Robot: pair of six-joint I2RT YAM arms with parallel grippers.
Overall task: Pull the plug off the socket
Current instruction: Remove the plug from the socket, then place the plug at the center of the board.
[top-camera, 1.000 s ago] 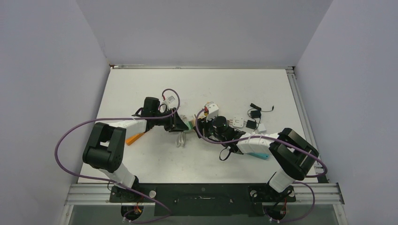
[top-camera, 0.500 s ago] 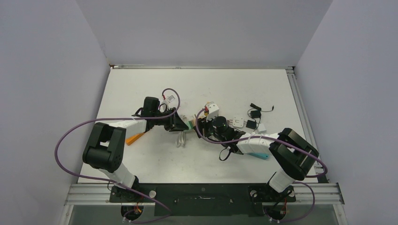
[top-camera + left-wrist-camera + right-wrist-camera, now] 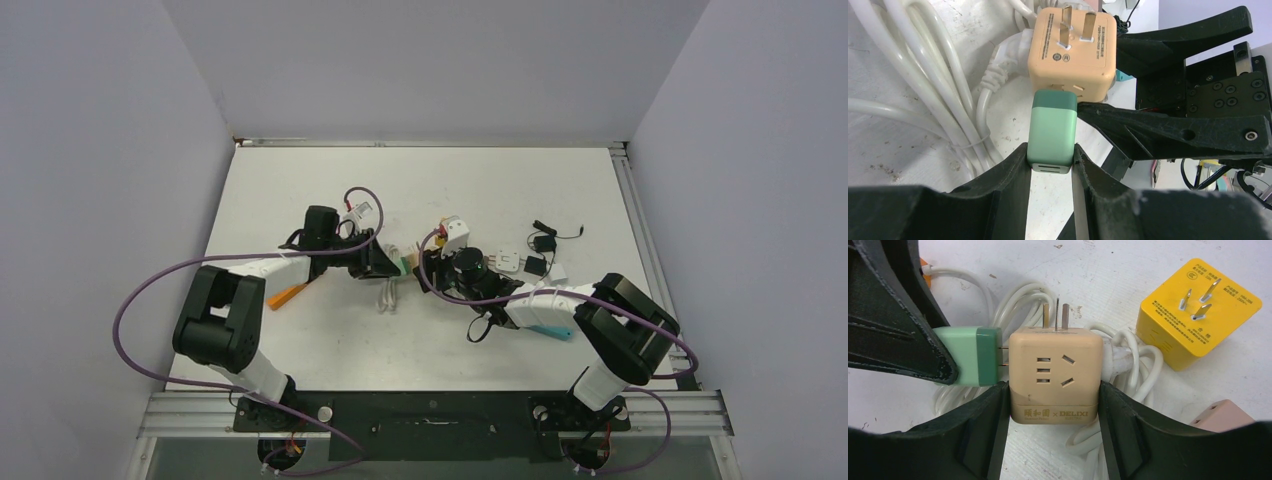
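Observation:
A green plug [image 3: 1051, 132] is stuck into the side of a beige cube socket [image 3: 1070, 47] at the middle of the table. My left gripper [image 3: 1050, 160] is shut on the plug's rear end, one finger on each side. My right gripper [image 3: 1054, 405] is shut on the beige socket [image 3: 1055, 375], gripping its lower half. In the right wrist view the green plug [image 3: 970, 362] stands a little off the socket's left face, and its metal prongs show in the narrow gap, still entering the socket. From above, both grippers meet nose to nose around the plug [image 3: 403, 265].
A coiled white cable [image 3: 1128, 360] lies under and around the socket. A yellow cube adapter [image 3: 1198, 312] sits just right of it, and a pink block [image 3: 1223, 415] at the lower right. An orange piece [image 3: 285, 296], a white adapter [image 3: 452, 233] and small black chargers [image 3: 540, 245] lie nearby.
The left arm's shoulder and its purple cable have shifted slightly to the left. The plug, the socket and the right arm look unmoved.

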